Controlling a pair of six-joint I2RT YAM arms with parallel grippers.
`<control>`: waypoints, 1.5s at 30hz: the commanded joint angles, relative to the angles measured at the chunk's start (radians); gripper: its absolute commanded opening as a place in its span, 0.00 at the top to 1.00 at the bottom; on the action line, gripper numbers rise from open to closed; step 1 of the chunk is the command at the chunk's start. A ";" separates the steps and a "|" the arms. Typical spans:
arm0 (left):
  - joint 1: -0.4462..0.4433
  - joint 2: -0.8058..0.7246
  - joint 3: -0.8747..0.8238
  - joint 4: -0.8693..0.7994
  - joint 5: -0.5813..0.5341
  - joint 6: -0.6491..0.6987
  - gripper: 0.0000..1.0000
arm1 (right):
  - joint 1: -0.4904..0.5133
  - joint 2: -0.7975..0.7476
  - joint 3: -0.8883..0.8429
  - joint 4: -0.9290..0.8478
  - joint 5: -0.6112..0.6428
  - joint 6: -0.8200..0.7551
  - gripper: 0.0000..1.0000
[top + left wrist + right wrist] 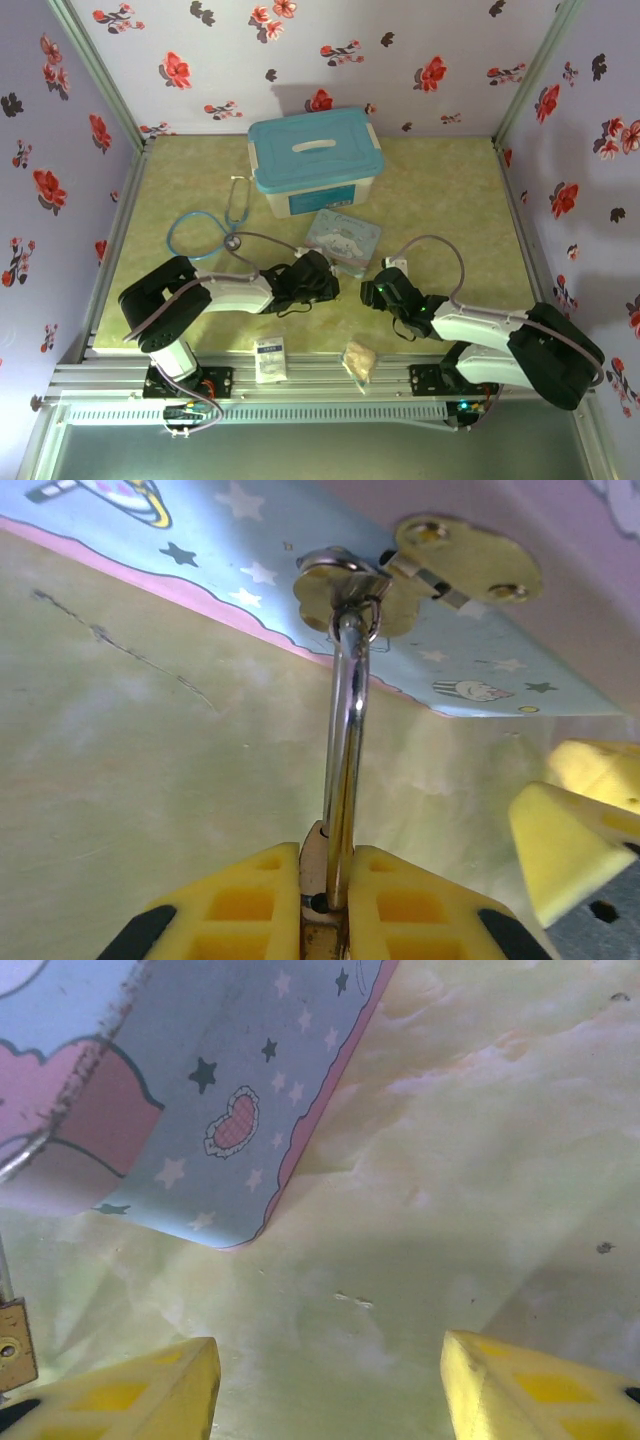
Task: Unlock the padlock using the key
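The padlock's brass body [313, 865] is pinched between the yellow pads of my left gripper [327, 852], which is shut on it. Its silver shackle [345, 750] runs up through the gold hasp [345, 585] on the cartoon tin [343, 238]. In the top view the left gripper [328, 283] sits at the tin's near edge. My right gripper [330, 1352] stands open over bare mat just to the right, nothing between its fingers [570, 835]. A brass corner of the padlock [12, 1348] shows at its left. The key is out of view.
A white box with a teal lid [315, 160] stands behind the tin, a stethoscope [215, 228] to its left. A white packet [270, 358] and a tan snack packet [359, 360] rest on the front rail.
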 commanded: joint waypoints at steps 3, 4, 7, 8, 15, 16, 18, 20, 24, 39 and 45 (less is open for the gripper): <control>0.008 -0.020 0.058 -0.261 -0.105 0.114 0.89 | -0.013 -0.046 -0.002 -0.028 0.028 0.023 0.40; 0.006 -0.020 0.073 -0.285 -0.115 0.129 0.88 | -0.015 -0.051 -0.002 -0.036 0.031 0.021 0.40; -0.002 -0.002 0.125 -0.368 -0.145 0.169 0.87 | -0.018 -0.061 -0.003 -0.053 0.041 0.016 0.40; -0.004 0.008 0.136 -0.383 -0.151 0.177 0.87 | -0.019 -0.063 -0.004 -0.055 0.044 0.017 0.40; -0.043 0.080 0.213 -0.463 -0.194 0.210 0.81 | -0.024 -0.065 -0.013 -0.056 0.043 0.019 0.40; -0.051 0.083 0.225 -0.477 -0.210 0.213 0.81 | -0.025 -0.066 -0.015 -0.055 0.044 0.019 0.40; -0.063 0.091 0.247 -0.502 -0.234 0.220 0.80 | -0.026 -0.065 -0.017 -0.050 0.045 0.022 0.40; -0.074 0.104 0.273 -0.531 -0.258 0.228 0.80 | -0.026 -0.062 -0.020 -0.046 0.044 0.023 0.40; -0.104 0.135 0.331 -0.621 -0.321 0.242 0.78 | -0.027 -0.053 -0.020 -0.044 0.041 0.021 0.40; -0.200 0.230 0.491 -0.785 -0.463 0.274 0.68 | -0.035 -0.043 -0.045 -0.030 0.044 0.023 0.40; -0.246 0.317 0.619 -0.940 -0.573 0.297 0.65 | -0.043 -0.040 -0.059 -0.008 0.023 0.034 0.40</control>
